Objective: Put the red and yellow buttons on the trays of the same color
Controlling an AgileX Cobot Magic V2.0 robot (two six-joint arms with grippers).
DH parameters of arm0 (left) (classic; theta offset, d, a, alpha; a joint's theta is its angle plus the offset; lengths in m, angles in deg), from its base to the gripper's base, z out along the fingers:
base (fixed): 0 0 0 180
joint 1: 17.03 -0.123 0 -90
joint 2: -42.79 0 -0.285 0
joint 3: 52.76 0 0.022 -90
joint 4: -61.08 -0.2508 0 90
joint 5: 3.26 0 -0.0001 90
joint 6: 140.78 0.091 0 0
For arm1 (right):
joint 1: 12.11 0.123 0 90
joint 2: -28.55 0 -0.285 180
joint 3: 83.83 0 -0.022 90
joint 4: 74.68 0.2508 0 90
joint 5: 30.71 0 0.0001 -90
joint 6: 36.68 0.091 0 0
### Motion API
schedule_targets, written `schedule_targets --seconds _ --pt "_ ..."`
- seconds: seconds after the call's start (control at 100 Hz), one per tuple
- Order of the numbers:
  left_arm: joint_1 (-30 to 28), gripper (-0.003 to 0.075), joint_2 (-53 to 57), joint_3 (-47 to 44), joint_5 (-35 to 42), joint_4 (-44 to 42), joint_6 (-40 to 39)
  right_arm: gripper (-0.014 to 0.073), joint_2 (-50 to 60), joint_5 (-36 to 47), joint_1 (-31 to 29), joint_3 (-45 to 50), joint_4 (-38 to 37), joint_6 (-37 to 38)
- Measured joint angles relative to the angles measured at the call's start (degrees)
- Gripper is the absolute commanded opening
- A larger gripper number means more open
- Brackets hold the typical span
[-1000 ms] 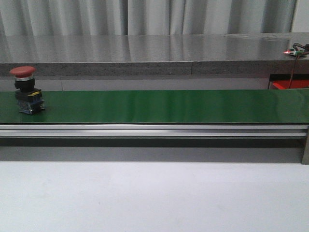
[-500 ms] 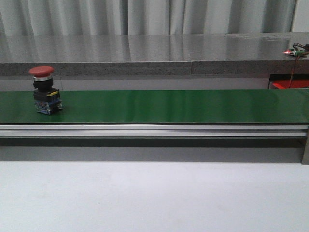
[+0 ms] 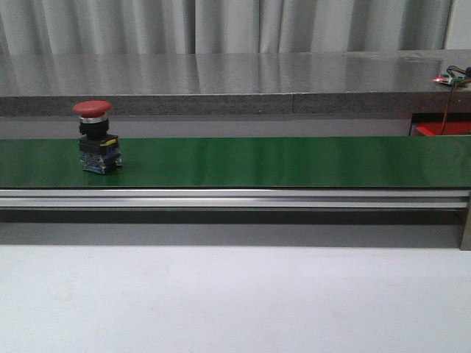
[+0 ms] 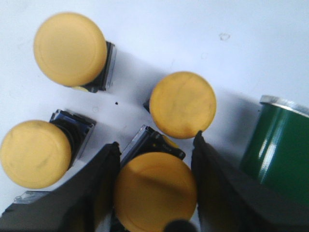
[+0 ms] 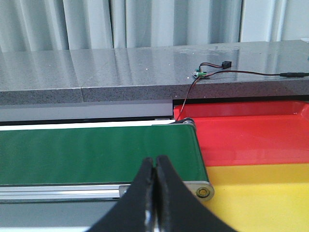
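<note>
A red button (image 3: 96,137) stands upright on the green belt (image 3: 280,162), toward the belt's left end, its mushroom cap on top of a black and blue body. The belt runs across the front view on a silver rail (image 3: 235,198), with a pale surface (image 3: 235,301) in front of it and a grey stone ledge (image 3: 235,77) and curtains (image 3: 235,26) behind.

Off the belt's left end, the left gripper (image 4: 155,159) hangs over a cluster of four yellow buttons on a white surface (image 4: 193,38). Its dark fingers (image 4: 104,174) are on either side of the nearest yellow button (image 4: 155,191); whether they touch its cap cannot be told. A second yellow button (image 4: 182,104) sits just beyond it, a third (image 4: 70,49) farther off, and a fourth (image 4: 35,153) off to one side. The belt's green roller end (image 4: 280,145) shows at the edge of that view.

At the belt's right end, the right gripper (image 5: 155,193) has its fingers (image 5: 145,188) pressed together with nothing between them. Past the roller lie a red tray (image 5: 251,133) and, nearer the camera, a yellow tray (image 5: 260,198), side by side and touching. A small circuit board with wires (image 5: 203,71) rests on the ledge behind.
</note>
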Motion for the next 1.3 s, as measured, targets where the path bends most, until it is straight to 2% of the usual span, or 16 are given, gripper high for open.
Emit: schedule_targets --seconds 0.54,0.66,0.99,1.3 --pt "0.77 0.0242 10.15 1.74 -7.91 1.01 0.0 -0.0072 0.0 0.0 0.0 0.0 0.0 0.0" --pt "2.92 0.0242 11.71 1.87 -9.53 1.01 0.0 -0.0072 0.0 0.0 0.0 0.0 0.0 0.0" --pt "13.67 0.0242 12.1 0.43 -9.77 1.1 0.0 -0.0072 0.0 0.0 0.0 0.0 0.0 0.0" --pt "16.33 0.0244 9.15 -0.33 -10.91 -0.39 0.0 -0.0072 0.0 0.0 0.0 0.0 0.0 0.0"
